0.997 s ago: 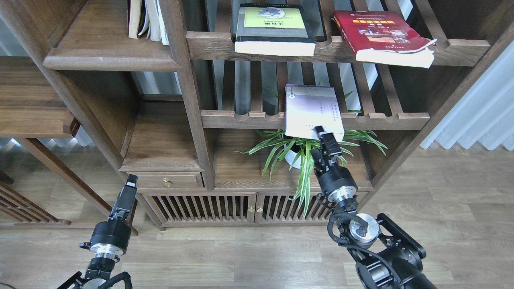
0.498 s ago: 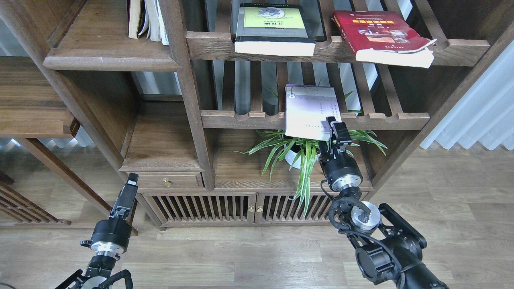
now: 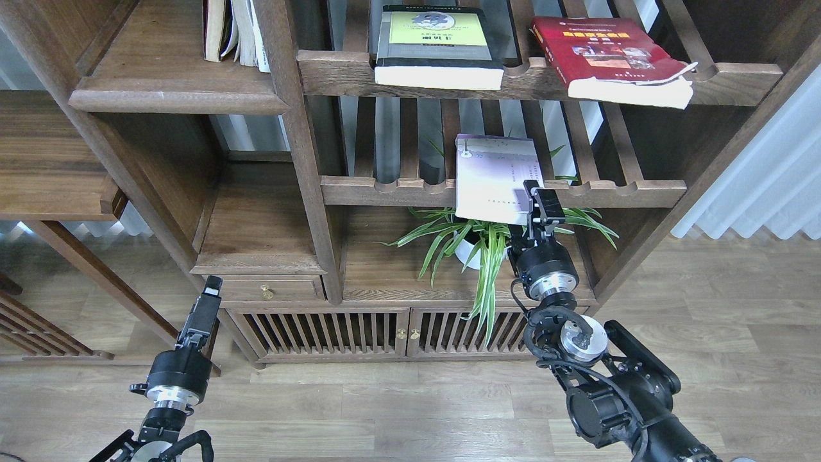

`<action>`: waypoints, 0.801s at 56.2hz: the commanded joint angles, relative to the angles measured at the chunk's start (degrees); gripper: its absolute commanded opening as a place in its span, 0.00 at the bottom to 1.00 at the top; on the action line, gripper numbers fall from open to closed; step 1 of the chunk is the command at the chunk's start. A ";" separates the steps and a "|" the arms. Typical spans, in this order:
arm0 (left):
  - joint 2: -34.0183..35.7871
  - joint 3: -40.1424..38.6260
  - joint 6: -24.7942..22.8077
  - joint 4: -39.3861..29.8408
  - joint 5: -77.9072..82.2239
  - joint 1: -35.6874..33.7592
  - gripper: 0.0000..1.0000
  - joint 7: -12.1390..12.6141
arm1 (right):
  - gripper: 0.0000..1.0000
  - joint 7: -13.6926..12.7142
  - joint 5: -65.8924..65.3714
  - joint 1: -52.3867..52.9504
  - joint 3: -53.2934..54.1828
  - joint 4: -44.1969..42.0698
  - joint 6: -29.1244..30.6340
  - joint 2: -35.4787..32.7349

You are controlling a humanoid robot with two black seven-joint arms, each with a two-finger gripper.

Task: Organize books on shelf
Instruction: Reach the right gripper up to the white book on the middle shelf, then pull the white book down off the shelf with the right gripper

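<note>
The pale lavender-white book (image 3: 494, 176) lies flat on the middle slatted rack, its front end hanging over the rail. My right gripper (image 3: 539, 200) is at the book's front right corner, touching or overlapping it; I cannot tell whether it grips. The black-grey book with the yellow panel (image 3: 438, 48) and the red book (image 3: 609, 58) lie flat on the upper slatted rack. The solid dark-brown shelf (image 3: 160, 77) is at the upper left, with a few upright books (image 3: 234, 32) at the back of its bay. My left gripper (image 3: 206, 308) hangs low at the left, far from the books.
A spider plant in a white pot (image 3: 471, 247) stands under the lavender book, right beside my right arm. A cabinet with slatted doors (image 3: 359, 330) and a small drawer (image 3: 266, 290) sit below. White curtains (image 3: 763, 179) hang at the right. Another wooden board (image 3: 45, 160) juts in from the left.
My right gripper has moved up and to the right, from the lavender book's front edge to its front right corner. The book and my left arm have hardly moved.
</note>
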 commanded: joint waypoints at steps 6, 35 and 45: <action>0.06 -0.36 0.00 0.53 0.00 0.00 1.00 0.00 | 0.77 -0.02 -0.26 -0.09 -2.80 -0.03 0.95 0.00; 0.06 -0.62 0.00 0.71 0.00 -0.08 1.00 0.00 | 0.11 -0.11 -0.52 -0.18 -5.70 -6.00 14.63 0.00; 0.23 -0.80 0.00 0.71 0.00 -0.08 1.00 0.00 | 0.05 -0.20 -0.43 -0.53 -8.68 -6.27 14.63 0.00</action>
